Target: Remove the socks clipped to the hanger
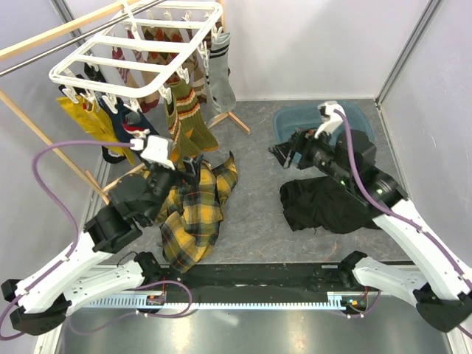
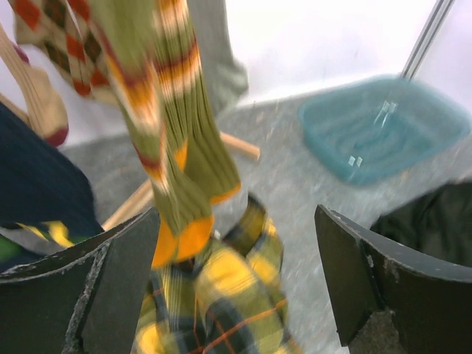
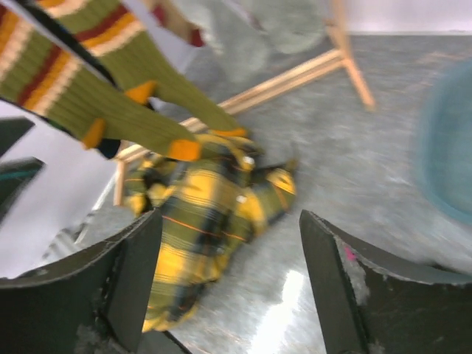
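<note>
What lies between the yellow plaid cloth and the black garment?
Nothing: between the yellow plaid cloth and the black garment there is only bare grey table, as the top external view shows.

Plaid cloth (image 1: pixel 193 212); black garment (image 1: pixel 318 206); teal basin (image 1: pixel 289 122)

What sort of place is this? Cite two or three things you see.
Likely a robot lab cell staged as a laundry corner: plain white panel walls enclose it, two white robot arms stand inside, and mixed-colour socks hang from a white plastic grid hanger.
</note>
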You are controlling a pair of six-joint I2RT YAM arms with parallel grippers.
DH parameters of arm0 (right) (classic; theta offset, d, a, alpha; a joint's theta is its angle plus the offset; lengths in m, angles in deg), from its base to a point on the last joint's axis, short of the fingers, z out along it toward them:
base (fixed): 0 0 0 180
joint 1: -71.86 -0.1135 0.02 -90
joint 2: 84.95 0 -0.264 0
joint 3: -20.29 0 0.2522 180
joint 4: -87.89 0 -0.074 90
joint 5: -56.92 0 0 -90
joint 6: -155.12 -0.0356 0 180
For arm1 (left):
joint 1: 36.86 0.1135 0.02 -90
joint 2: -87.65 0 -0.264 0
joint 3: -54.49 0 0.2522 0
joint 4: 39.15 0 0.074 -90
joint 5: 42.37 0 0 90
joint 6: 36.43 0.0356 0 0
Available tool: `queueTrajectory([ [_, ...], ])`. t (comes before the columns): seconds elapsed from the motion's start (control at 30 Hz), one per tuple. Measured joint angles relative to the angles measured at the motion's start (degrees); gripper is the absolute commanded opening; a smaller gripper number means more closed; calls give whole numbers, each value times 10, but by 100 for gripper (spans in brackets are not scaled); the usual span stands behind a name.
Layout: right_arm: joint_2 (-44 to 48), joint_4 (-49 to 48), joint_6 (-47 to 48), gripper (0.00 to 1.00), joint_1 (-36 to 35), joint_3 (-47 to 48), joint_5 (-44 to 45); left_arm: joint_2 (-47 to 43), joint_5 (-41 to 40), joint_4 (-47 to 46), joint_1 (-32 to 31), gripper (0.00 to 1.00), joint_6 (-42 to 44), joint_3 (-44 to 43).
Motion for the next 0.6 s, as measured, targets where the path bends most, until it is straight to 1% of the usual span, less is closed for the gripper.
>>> queueTrajectory([
  [0.07, -21, -39, -7, 77, 0, -4, -25, 6, 0, 2, 0, 91, 0, -32],
  [0.13, -38, -101, -9, 75, -6, -22, -44, 10, 1, 8, 0, 91, -4, -72],
  [0.27, -72, -225, -5, 74, -39, -63, -36, 0, 33, 25, 0, 91, -18, -133],
  [0.33, -109, -275, 7, 74, -74, -62, -8, -17, 50, 35, 0, 91, -29, -147],
  [0.4, -150, -300, 23, 75, -112, -49, 23, -36, 61, 45, 0, 91, -37, -153],
  [0.5, -229, -325, 64, 74, -189, 5, 82, -57, 62, 61, 0, 91, -45, -164],
  [0.6, -298, -373, 104, 74, -258, 50, 126, -60, 61, 87, 0, 90, -51, -185],
])
